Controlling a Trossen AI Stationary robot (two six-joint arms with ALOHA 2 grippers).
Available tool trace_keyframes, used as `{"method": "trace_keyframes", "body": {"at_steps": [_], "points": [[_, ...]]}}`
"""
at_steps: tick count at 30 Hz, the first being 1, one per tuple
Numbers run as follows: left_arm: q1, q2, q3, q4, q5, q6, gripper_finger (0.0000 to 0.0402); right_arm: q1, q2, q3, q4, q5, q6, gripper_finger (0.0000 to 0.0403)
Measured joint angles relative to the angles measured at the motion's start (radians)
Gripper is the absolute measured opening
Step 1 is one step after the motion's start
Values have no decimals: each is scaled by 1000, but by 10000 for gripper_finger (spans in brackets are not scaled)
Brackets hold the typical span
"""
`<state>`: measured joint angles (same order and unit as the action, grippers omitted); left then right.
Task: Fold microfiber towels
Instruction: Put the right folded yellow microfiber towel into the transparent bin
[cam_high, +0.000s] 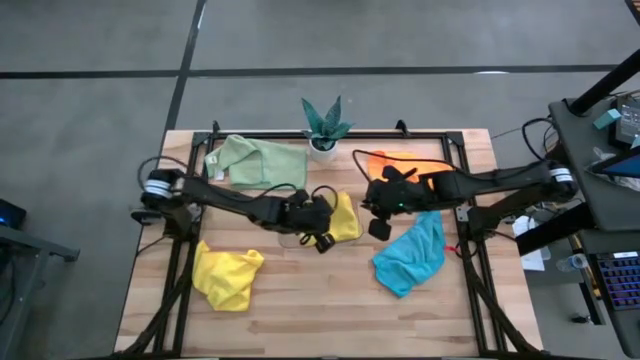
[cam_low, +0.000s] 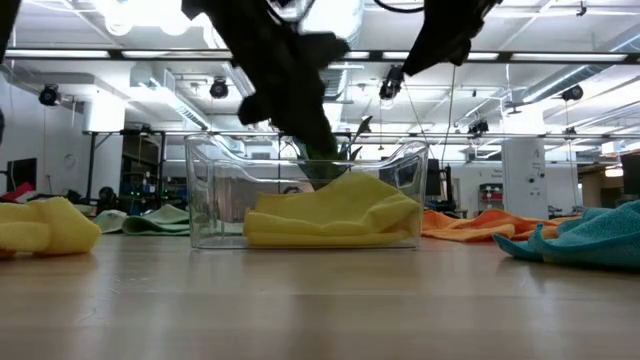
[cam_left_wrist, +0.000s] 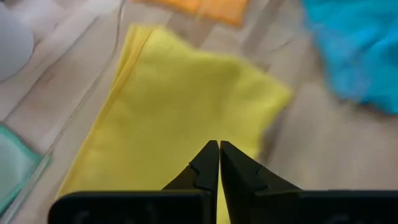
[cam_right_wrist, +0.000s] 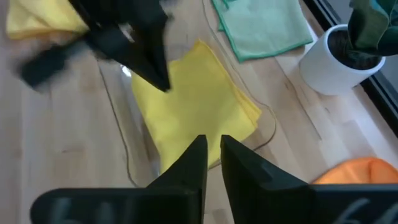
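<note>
A folded yellow towel (cam_high: 346, 216) lies flat in the clear tray (cam_low: 205, 190); it also shows in the low view (cam_low: 335, 215). My left gripper (cam_left_wrist: 219, 147) is shut and points down into the tray just over this towel (cam_left_wrist: 186, 93). My right gripper (cam_right_wrist: 213, 144) is open by a narrow gap and empty. It hangs above the table between the tray and the teal towel (cam_high: 410, 255). A crumpled yellow towel (cam_high: 228, 278) lies near left, a pale green one (cam_high: 255, 160) far left, and an orange one (cam_high: 395, 160) far right. My left gripper's shut fingertips (cam_right_wrist: 163, 84) come slanting down from the table's left above the folded yellow towel near its left edge (cam_right_wrist: 177, 93). They do not touch it. The towel lies flat in the tray.
A small potted plant in a white pot (cam_high: 323, 130) stands at the far edge, behind the tray. Black frame rails (cam_high: 470, 200) run along the table's sides. Bare wood (cam_high: 320, 300) lies at the near middle.
</note>
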<state>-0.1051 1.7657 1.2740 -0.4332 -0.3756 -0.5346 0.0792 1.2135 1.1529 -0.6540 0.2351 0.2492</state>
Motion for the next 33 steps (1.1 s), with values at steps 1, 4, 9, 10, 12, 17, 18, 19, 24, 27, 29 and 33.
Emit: {"method": "trace_keyframes", "body": {"at_steps": [1, 4, 9, 10, 12, 17, 18, 19, 24, 27, 29, 33], "points": [[9, 24, 17, -22, 0, 1, 0, 4, -5, -1, 0, 0, 7, 34], [35, 84, 52, -64, 1, 22, 0, 17, -17, -5, 0, 0, 13, 34], [64, 134, 73, -86, 6, 27, 0, 22, -13, -11, 0, 0, 13, 34], [68, 137, 71, -85, 6, 27, 0, 22, -12, -12, 1, 1, 13, 34], [74, 139, 60, -85, 9, 27, 0, 21, -10, -14, 0, 1, 13, 34], [77, 140, 37, -86, 70, 25, 0, 21, -8, -17, 1, 1, 11, 34], [77, 140, 34, -88, 80, 25, 0, 21, -8, -18, 1, 1, 11, 34], [76, 140, 33, -93, 84, 25, 0, 21, -8, -18, 1, 1, 11, 34], [76, 140, 30, -110, 88, 24, 0, 21, -8, -20, 1, 1, 10, 34], [77, 140, 30, -109, 93, 23, 0, 21, -8, -23, 2, 1, 11, 34], [77, 140, 30, -109, 106, 23, 0, 21, -8, -24, 5, 1, 11, 34], [77, 115, 54, -106, 111, 31, 0, 21, -8, -24, 6, 1, 8, 34]]}}
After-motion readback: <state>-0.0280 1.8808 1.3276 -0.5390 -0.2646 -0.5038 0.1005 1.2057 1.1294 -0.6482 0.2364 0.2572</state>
